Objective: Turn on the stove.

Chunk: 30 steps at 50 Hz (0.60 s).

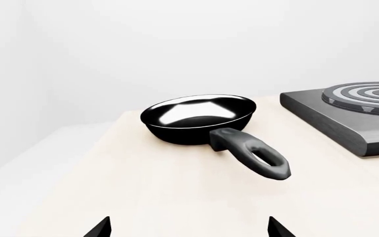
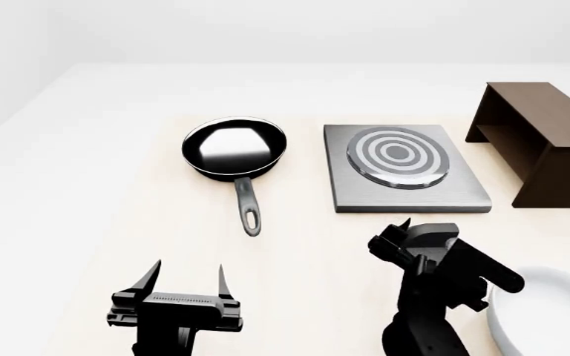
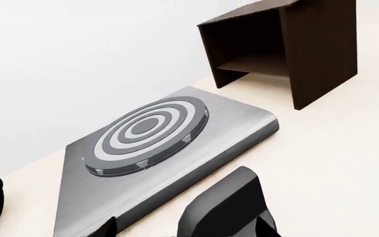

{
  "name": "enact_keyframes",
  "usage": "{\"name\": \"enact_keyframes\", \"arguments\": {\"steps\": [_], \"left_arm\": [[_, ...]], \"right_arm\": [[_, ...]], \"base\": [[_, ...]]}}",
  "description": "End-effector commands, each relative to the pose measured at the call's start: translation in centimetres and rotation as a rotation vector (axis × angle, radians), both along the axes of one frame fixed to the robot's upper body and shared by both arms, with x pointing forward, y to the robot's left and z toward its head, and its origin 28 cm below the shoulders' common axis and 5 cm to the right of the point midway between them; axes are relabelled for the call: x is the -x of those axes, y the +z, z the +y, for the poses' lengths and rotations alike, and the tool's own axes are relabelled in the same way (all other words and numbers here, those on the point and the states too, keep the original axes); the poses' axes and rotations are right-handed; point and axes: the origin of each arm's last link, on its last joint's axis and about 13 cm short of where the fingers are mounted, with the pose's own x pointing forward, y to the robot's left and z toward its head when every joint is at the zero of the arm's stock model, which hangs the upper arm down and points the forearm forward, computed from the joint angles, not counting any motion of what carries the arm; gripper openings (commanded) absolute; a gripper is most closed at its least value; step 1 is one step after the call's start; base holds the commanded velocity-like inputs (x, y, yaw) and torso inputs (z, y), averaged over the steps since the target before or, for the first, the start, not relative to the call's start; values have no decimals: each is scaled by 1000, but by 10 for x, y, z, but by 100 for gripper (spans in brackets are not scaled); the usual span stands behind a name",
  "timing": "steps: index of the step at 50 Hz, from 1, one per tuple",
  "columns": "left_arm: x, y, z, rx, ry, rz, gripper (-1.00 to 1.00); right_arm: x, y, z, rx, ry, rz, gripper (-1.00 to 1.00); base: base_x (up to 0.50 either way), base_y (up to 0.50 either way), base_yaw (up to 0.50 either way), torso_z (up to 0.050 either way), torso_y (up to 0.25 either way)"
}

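1. The stove (image 2: 405,176) is grey brushed metal, topped with alternating dark and light grey rings.
2. The frying pan (image 2: 234,148) is glossy black, with a white sheen inside.
3. The wooden box (image 2: 542,141) is dark brown.
4. The table (image 2: 305,252) is pale cream.
5. The bowl (image 2: 548,311) is white.
6. Both grippers, left (image 2: 184,280) and right (image 2: 404,241), are black.

No writing, label, brand mark, number or sign can be read in any of the three views. The stove (image 2: 404,176) bears only plain concentric rings on its top, with no dial marks or lettering to be seen. The frying pan (image 2: 234,150) beside the stove shows only bright reflections, and the wooden box (image 2: 542,141) on the stove's other side has bare dark faces.
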Motion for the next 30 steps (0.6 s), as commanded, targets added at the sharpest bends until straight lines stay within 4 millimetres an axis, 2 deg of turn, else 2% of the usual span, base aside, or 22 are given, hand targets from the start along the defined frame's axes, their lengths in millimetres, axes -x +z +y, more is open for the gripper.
{"name": "enact_keyframes", "arguments": {"steps": [1, 3, 4, 5, 7, 9, 11, 12, 15, 17, 18, 20, 21, 22, 24, 26, 27, 28, 30], "left_arm": [[0, 2, -1, 21, -14, -17, 100], [0, 2, -1, 20, -14, -17, 100], [0, 2, -1, 21, -15, -18, 100], [0, 2, -1, 21, -15, -18, 100], [0, 2, -1, 20, -15, -18, 100], [0, 2, -1, 22, -15, -18, 100], [0, 2, -1, 21, -14, -17, 100], [0, 2, -1, 21, -15, -17, 100], [-1, 1, -1, 20, -15, -16, 100], [-2, 1, -1, 18, -17, -16, 100], [-2, 1, -1, 17, -17, -14, 100], [-2, 1, -1, 14, -19, -14, 100], [-2, 1, -1, 14, -21, -14, 100], [-3, 1, -1, 13, -24, -13, 100], [-4, 0, -1, 11, -26, -13, 100], [-4, 0, -1, 10, -29, -12, 100], [-4, 0, -1, 8, -29, -11, 100], [-5, -1, -1, 7, -29, -10, 100], [-5, -1, -1, 6, -29, -9, 100]], "right_arm": [[62, 42, 17, 75, 150, -196, 100], [75, 48, 17, 80, 167, -226, 100], [88, 52, 15, 77, 177, -262, 100], [88, 52, 15, 77, 177, -262, 100], [109, 55, 12, 78, 208, -306, 100], [123, 54, 11, 87, 230, -325, 100], [126, 54, 9, 83, 227, -323, 100], [139, 50, 4, 91, 216, -359, 100], [151, 46, 0, 118, 211, -372, 100], [159, 51, 1, 185, 241, -394, 100], [161, 53, -1, 154, 194, -422, 100], [168, 55, -1, 172, 250, -418, 100], [172, 56, -2, 246, 178, -468, 100], [184, 60, -2, 205, 226, -498, 100], [196, 68, -6, 291, 102, -578, 100], [210, 78, -8, 239, 156, -622, 100], [221, 85, -11, 286, 98, -689, 100], [228, 88, -12, 250, 123, -707, 100], [236, 89, -10, 297, 96, -766, 100]], "base": [[0, 0, 0, 0, 0], [0, 0, 0, 0, 0], [0, 0, 0, 0, 0], [0, 0, 0, 0, 0], [0, 0, 0, 0, 0], [0, 0, 0, 0, 0], [0, 0, 0, 0, 0], [0, 0, 0, 0, 0], [0, 0, 0, 0, 0], [0, 0, 0, 0, 0], [0, 0, 0, 0, 0], [0, 0, 0, 0, 0], [0, 0, 0, 0, 0], [0, 0, 0, 0, 0], [0, 0, 0, 0, 0], [0, 0, 0, 0, 0], [0, 0, 0, 0, 0], [0, 0, 0, 0, 0], [0, 0, 0, 0, 0]]}}
